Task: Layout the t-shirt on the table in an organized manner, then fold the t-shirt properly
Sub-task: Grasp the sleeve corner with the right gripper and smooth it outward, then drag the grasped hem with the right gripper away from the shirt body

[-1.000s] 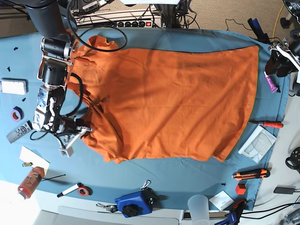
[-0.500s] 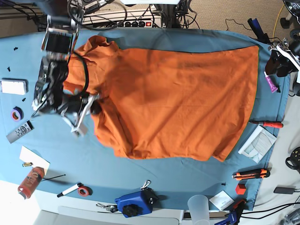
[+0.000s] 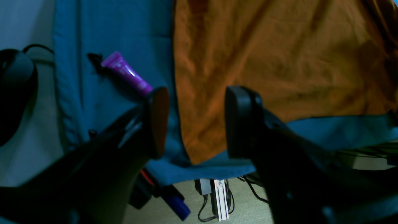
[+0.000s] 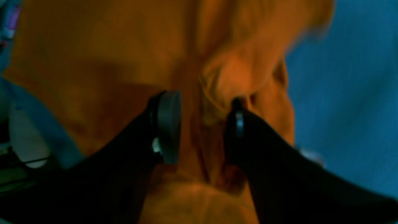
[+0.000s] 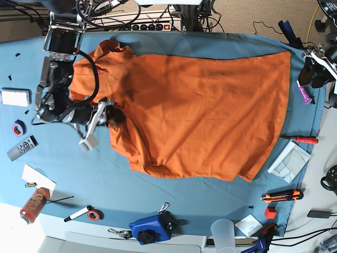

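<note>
Over the t-shirt [image 5: 200, 110] on the table [image 5: 174, 203], right hand [image 4: 202, 130] parted, astride bunched fabric; left hand [image 3: 194, 121] open, empty.

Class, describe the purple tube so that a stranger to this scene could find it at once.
Start at the t-shirt spread on the table. Follow its straight hem to the corner nearest the left gripper. Just beyond lies the tube, the only purple tube on the blue cloth there.
</note>
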